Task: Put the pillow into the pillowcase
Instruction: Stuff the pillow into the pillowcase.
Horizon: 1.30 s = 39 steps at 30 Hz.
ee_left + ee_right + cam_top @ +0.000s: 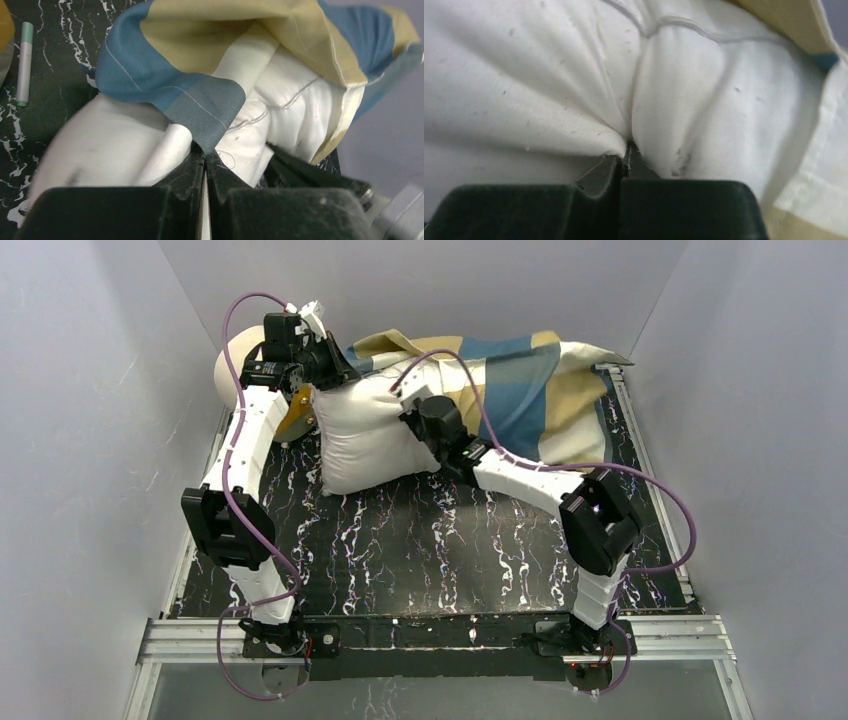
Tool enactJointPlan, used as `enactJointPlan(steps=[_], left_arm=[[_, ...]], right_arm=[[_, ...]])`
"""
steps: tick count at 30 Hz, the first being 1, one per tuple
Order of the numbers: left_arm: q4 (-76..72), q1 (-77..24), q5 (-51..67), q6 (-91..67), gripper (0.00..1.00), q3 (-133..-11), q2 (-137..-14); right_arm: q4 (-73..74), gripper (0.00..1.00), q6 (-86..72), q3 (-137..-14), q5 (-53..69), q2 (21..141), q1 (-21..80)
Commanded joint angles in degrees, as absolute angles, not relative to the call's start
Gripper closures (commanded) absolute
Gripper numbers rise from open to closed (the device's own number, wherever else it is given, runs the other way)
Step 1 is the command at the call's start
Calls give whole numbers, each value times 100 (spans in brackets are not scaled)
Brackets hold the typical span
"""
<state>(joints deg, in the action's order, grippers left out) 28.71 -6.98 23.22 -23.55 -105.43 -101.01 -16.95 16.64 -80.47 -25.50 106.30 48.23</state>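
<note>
my left claw (205, 159) is clenched on the blue hem of the thin blue-tan-cream blocked fabric pillowcase (525, 380). my right claw (626, 152) pinches a fold of the plump white stuffed pillow (375, 435), whose far end sits inside the case at the table's (430, 550) back.

The pillow (375, 435) was matt white cloth, creased and flecked with lint. The pillowcase (520, 390) was thin matt woven cloth with stitched hems. The table top (420, 540) was smooth black marbled sheet, edged by pale metal rails (190, 638).

Nothing legible shows anywhere: the blue, tan and cream block-patterned fabric pillowcase (165, 75) carries only stitching (plain thread lines), and the slim white-and-green pen (23, 65) on the black marbled desk (57, 50) is blurred.
</note>
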Motion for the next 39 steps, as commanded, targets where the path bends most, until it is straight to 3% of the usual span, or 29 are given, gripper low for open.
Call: enactJointPlan(steps=[1, 4, 9, 14, 17, 20, 27, 30, 35, 39], left_arm=[[3630, -475, 1485, -1945, 100, -10539, -9595], [3459, -475, 1585, -1867, 100, -10270, -9480], [2567, -475, 2920, -2235, 100, -9754, -9296], [2006, -483, 3017, -2491, 100, -9110, -8903], [1833, -483, 3021, -2586, 100, -8758, -8824], [1493, -491, 3136, -2783, 100, -8351, -8667], [490, -578, 3071, -2687, 100, -6936, -7943], [153, -595, 2986, -2614, 100, -6375, -7675], [-331, -629, 3027, -2772, 100, -5672, -7428], [-615, -662, 3019, -2994, 100, -5319, -7298]], right_arm=[[-1270, 99, 452, -7636, -3770, 10380, 3779], [-1176, 99, 197, -7655, -3728, 10381, 3676], [-549, 99, -105, -8264, -3280, 10076, 3709], [-103, 98, -284, -8528, -2291, 9953, 3709], [1087, 54, -798, -8974, -1835, 9794, 3703], [1459, 43, -999, -8667, -1680, 9261, 3693], [-1045, 35, -691, -6003, -2053, 7952, 3307], [-1478, 30, -402, -5897, -1804, 8225, 3022], [-2006, 31, -158, -6170, -1353, 9105, 2882], [-2266, 40, -259, -6408, -1620, 9719, 2867]])
